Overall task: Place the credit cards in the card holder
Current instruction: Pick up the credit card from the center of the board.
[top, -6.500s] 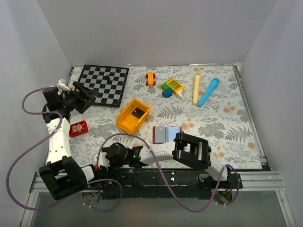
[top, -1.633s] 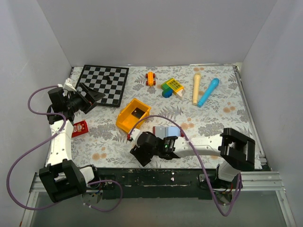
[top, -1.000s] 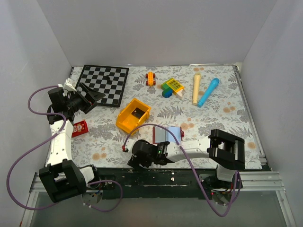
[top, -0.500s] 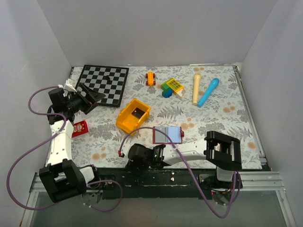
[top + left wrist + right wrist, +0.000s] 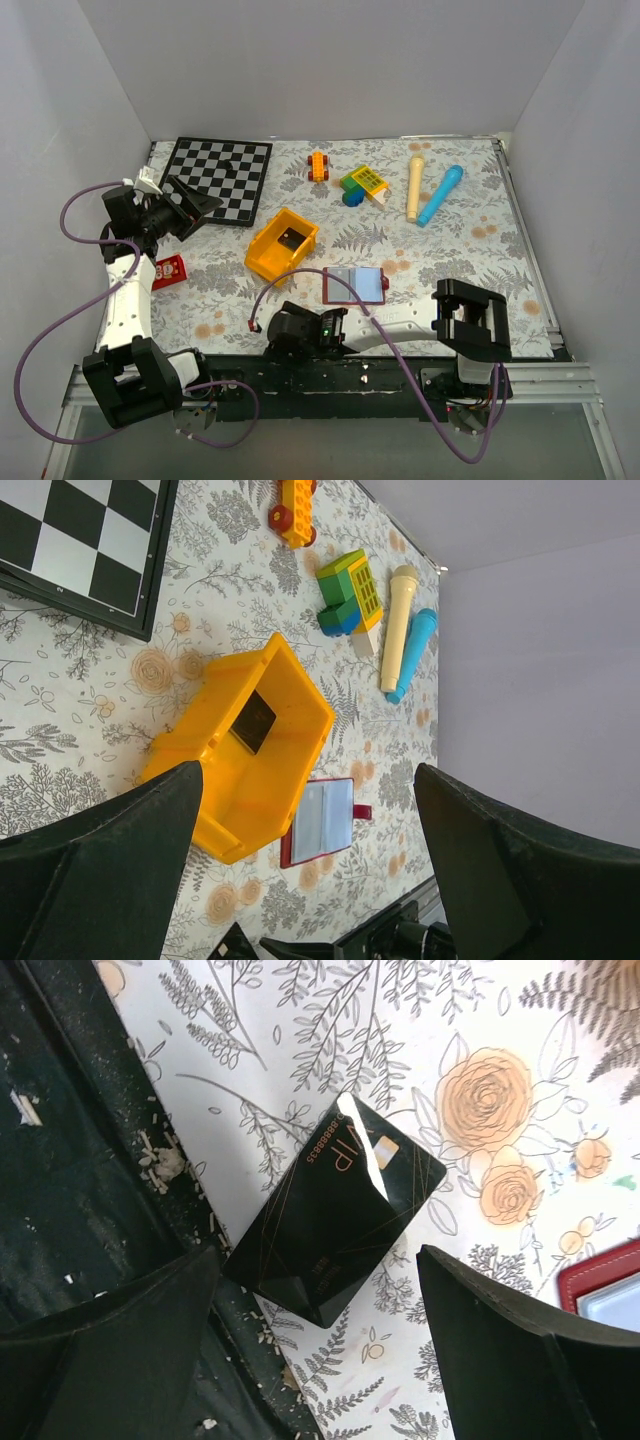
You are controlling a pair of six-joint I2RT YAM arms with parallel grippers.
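By the chessboard's [image 5: 218,178] near corner, the left gripper [image 5: 193,206] is held spread wide, with nothing grasped. One card [image 5: 254,721] is seen inside the bin [image 5: 300,705]. At the table's near edge, the right gripper [image 5: 318,1258] is held wide apart over a second card [image 5: 340,1210], which lies flat between the fingers, not gripped, one corner over the dark rail [image 5: 80,1160]. The card holder [image 5: 353,285] is laid open, pockets up, just beyond and right of that gripper.

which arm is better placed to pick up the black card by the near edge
Right: the open right fingers frame the credit card at the near edge, card holder close by. The left fingers are far off beside the chessboard.
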